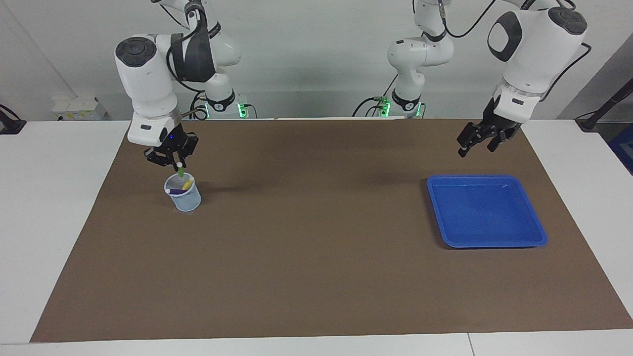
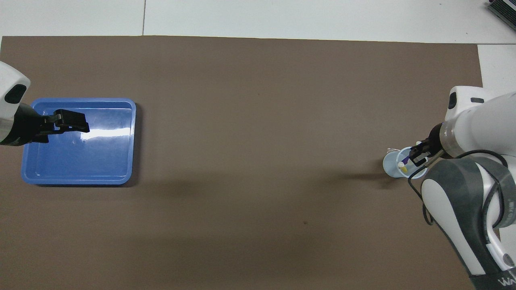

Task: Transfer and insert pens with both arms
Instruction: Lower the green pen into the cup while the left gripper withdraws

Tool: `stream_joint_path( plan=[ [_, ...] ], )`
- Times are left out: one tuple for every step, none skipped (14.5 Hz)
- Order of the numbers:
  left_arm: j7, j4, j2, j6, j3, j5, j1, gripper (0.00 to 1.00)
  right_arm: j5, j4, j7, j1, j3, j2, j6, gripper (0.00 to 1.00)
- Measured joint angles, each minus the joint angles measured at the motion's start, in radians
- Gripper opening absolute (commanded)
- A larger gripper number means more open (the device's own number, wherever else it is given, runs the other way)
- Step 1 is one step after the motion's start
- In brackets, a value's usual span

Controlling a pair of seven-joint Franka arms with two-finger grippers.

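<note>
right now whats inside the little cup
In the cup a yellow pen and a purple pen lean. The right pincer holds a green pen over its mouth. The cup's wall hides their lower ends.

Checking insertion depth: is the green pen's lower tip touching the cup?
Cannot tell. In the facing view the green pen, held in the right claw, reaches the cup rim, but contact or gap isn't plain; the overhead view hides it.

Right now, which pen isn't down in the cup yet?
The green pen, held upright over the cup by the right gripper; purple and yellow lie inside.
</note>
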Motion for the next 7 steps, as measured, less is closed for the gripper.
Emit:
stream_joint_path(
  plan=[
    [0.001, 0.002, 0.001, 0.001, -0.001, 0.000, 0.000, 1.00, 0.000, -0.025, -0.006, -0.007, 0.000, 0.002, 0.029, 0.00],
    [0.001, 0.004, 0.002, 0.002, -0.002, 0.001, 0.000, 1.00, 0.000, -0.043, -0.012, -0.013, 0.000, 0.003, 0.045, 0.00],
    [0.002, 0.005, 0.002, 0.002, -0.002, 0.001, -0.001, 1.00, 0.000, -0.055, -0.016, -0.016, 0.000, 0.003, 0.053, 0.00],
    [0.003, 0.006, 0.002, 0.002, -0.003, 0.001, -0.003, 1.00, 0.000, -0.067, -0.017, -0.019, 0.000, 0.003, 0.062, 0.09],
    [0.003, 0.011, 0.003, 0.002, -0.004, 0.002, -0.006, 1.00, 0.000, -0.078, -0.017, -0.020, 0.000, 0.003, 0.075, 0.68],
    [0.003, 0.019, 0.003, 0.002, -0.005, 0.005, -0.007, 1.00, -0.001, -0.084, -0.017, -0.021, 0.000, 0.003, 0.083, 1.00],
    [0.003, 0.032, 0.005, 0.002, -0.007, 0.013, -0.008, 1.00, -0.001, -0.087, -0.017, -0.021, 0.000, 0.002, 0.084, 1.00]
  ],
)
